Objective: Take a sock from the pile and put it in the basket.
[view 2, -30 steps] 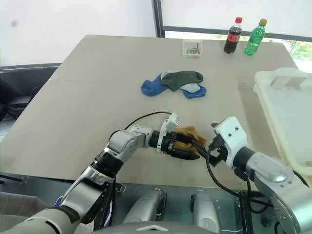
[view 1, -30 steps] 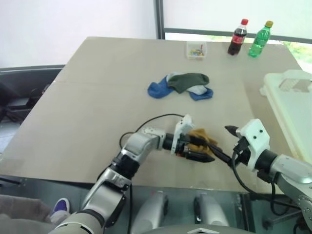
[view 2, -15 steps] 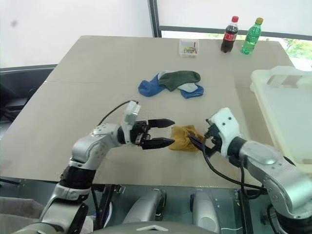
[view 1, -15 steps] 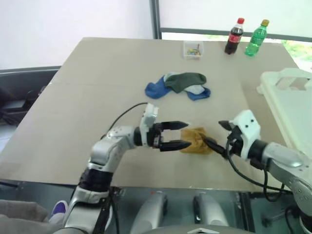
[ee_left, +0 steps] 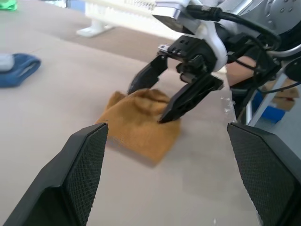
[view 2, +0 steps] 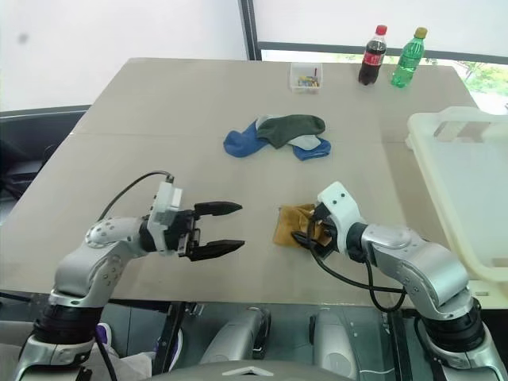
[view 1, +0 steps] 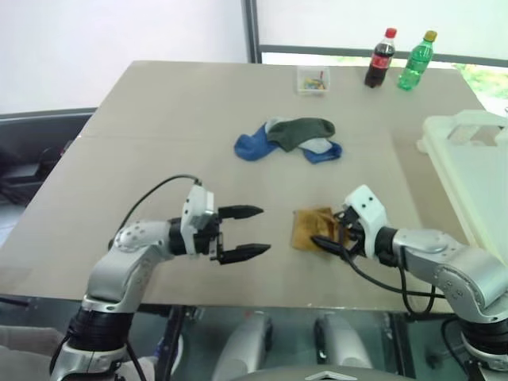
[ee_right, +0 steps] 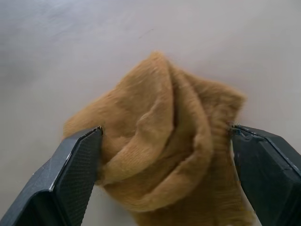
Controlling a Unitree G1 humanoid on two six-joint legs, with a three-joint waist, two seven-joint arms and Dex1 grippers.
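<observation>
A mustard sock (view 1: pixel 312 227) lies crumpled on the table near its front edge, apart from the pile (view 1: pixel 290 139) of blue, dark green and pale socks farther back. My right gripper (view 1: pixel 329 230) is open and low over the mustard sock, one finger (ee_right: pixel 75 179) on each side of it. My left gripper (view 1: pixel 263 230) hangs open and empty a short way to the sock's left, pointing at it. The cream basket (view 2: pixel 435 178) stands at the table's right edge.
At the back of the table stand a small clear box (view 1: pixel 313 79) of coloured bits, a cola bottle (view 1: pixel 379 59) and a green bottle (view 1: pixel 414 61). The table's front edge runs just below both grippers.
My left gripper has drawn back to the left, away from the mustard sock, which stays on the table. My right gripper has come in and down to straddle the sock.
</observation>
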